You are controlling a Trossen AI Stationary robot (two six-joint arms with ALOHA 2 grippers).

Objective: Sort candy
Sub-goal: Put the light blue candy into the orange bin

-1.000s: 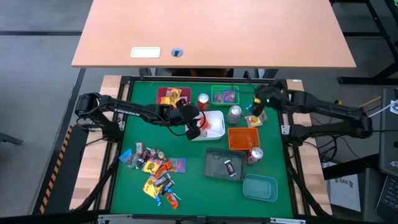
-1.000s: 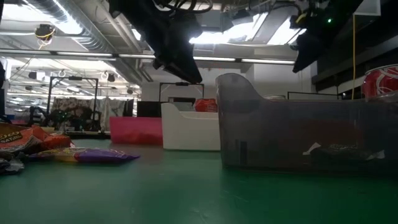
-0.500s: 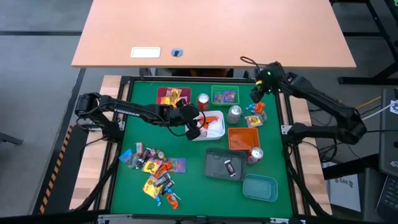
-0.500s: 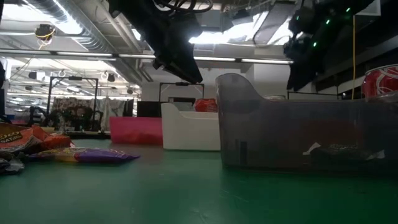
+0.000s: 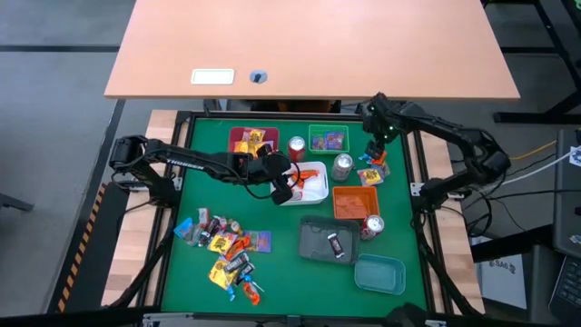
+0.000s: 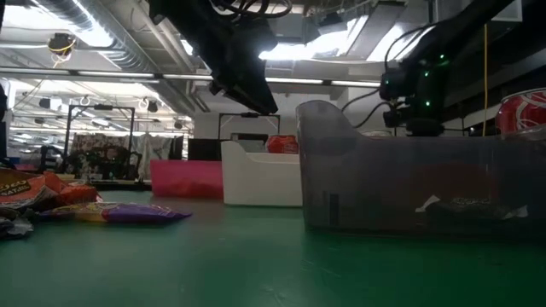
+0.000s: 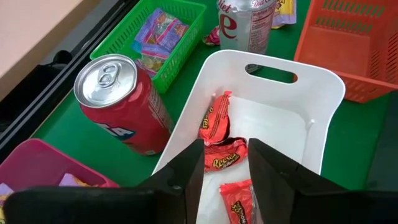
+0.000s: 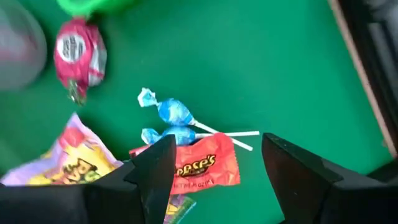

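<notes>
pink tray [image 7: 43, 168] cut off, corner only

You can read "Reese's" on the orange wrapper [image 7: 224, 161] lying in the white tray [image 7: 323, 99], at 12 o'clock from the left gripper [image 7: 225, 163], whose fingers stand apart just over it. The same brand shows, partly cut off as "eese's", on the orange Reese's packet [image 8: 202, 165] on the green mat, framed between the spread fingers of the right gripper [image 8: 214, 171]. On the silver soda can [image 7: 249, 23] at the tray's far end you can make out a large red "e"; the small lettering near its rim reads "Diet".
</notes>
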